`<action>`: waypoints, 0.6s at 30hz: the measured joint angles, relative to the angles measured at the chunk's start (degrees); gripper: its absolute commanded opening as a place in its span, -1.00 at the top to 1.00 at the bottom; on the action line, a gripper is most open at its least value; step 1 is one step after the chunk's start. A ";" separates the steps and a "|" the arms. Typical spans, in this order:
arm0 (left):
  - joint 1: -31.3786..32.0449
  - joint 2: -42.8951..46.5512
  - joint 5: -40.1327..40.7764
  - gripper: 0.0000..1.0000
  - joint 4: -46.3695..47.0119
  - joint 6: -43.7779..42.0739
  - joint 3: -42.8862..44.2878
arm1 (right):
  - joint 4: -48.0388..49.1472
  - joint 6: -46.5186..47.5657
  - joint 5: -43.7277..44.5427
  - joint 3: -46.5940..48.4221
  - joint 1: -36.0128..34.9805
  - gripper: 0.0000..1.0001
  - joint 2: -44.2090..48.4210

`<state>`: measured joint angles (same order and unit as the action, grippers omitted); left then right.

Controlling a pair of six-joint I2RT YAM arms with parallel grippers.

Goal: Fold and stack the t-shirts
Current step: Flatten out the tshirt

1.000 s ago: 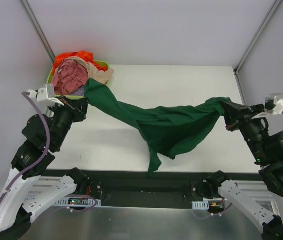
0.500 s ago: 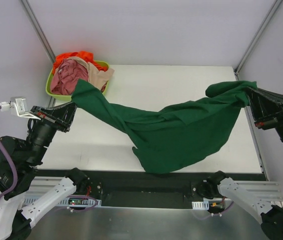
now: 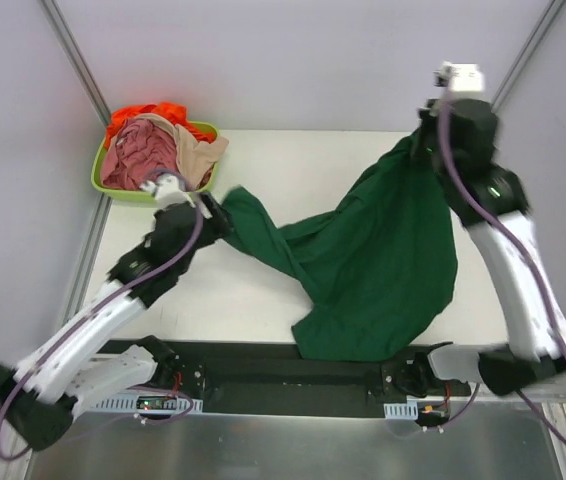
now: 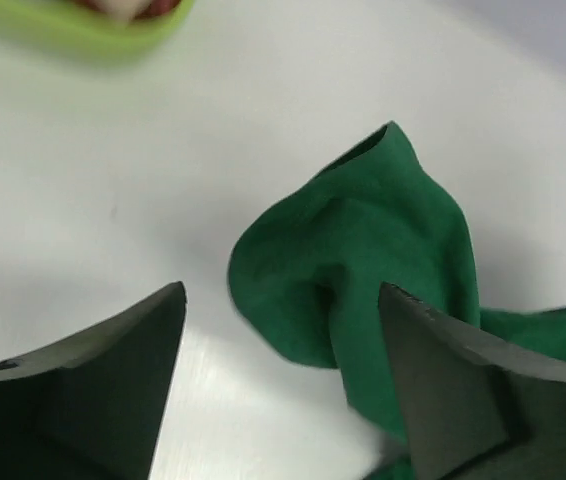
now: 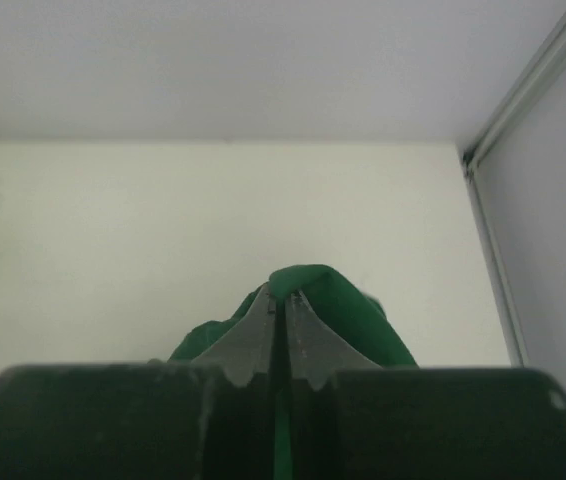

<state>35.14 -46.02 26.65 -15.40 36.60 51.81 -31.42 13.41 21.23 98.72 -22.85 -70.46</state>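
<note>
Both arms had swung inward over the single white table (image 3: 293, 170), and the one dark green t-shirt (image 3: 383, 260) now hung from far right to the near edge. One lime tub (image 3: 103, 185) held three bunched shirts (image 3: 138, 155) — pink, orange, beige. The right gripper (image 5: 285, 300) pinched green cloth; the left gripper (image 4: 283, 290) gaped, empty, with the shirt's loose end just ahead.
</note>
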 measured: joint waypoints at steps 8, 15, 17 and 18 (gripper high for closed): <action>-8.72 -18.56 0.52 -0.98 -12.74 9.11 -4.28 | -1.11 -1.25 -2.69 -0.31 7.45 -0.93 -37.81; -8.94 -24.79 -2.84 -0.98 -13.79 8.11 4.74 | -2.25 -4.79 -2.12 -6.73 7.23 -0.93 -30.73; -8.94 -29.00 -5.29 -0.98 -13.14 6.99 8.17 | -1.18 -7.98 -2.67 -13.51 7.23 -0.93 -22.75; -8.94 -31.21 -6.51 -0.98 -12.72 6.43 9.64 | -0.46 -9.38 -3.34 -16.65 7.23 -0.93 -19.61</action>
<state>26.20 -77.23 20.14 -28.12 43.03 61.45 -31.88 4.03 17.89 82.06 -15.62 -90.06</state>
